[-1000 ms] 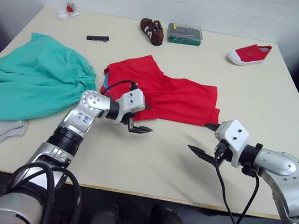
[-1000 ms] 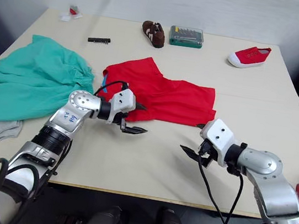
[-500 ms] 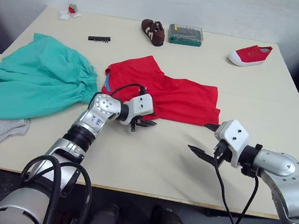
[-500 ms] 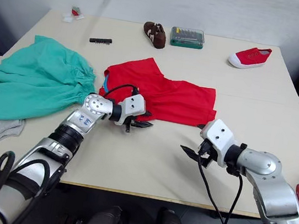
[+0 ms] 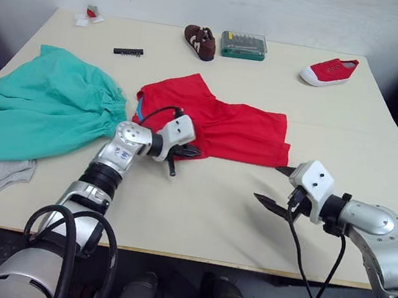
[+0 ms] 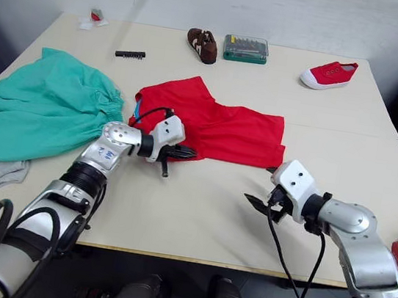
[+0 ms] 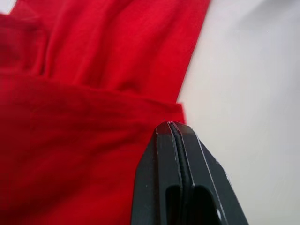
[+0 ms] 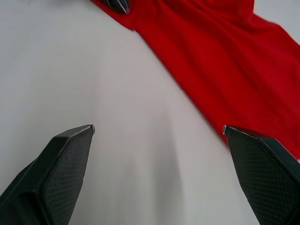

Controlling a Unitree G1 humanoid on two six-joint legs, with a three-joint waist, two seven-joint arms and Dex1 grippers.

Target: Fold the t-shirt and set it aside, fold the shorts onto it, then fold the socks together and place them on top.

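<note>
At the t-shirt's near edge, the left gripper (image 5: 176,156) is shut, with no cloth seen between its fingers. The right gripper (image 5: 274,186), spread wide, waits near the hem's other corner; grip and lift both corners evenly.

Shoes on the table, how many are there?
2. A brown shoe sits at the table's far edge beside a green case; a red sneaker lies at the far right.

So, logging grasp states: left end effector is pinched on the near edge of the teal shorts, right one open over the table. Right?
Not quite. The left end effector is shut over the near edge of the red t-shirt with no cloth seen between its fingers, as the left wrist view shows; the right end effector is open.
</note>
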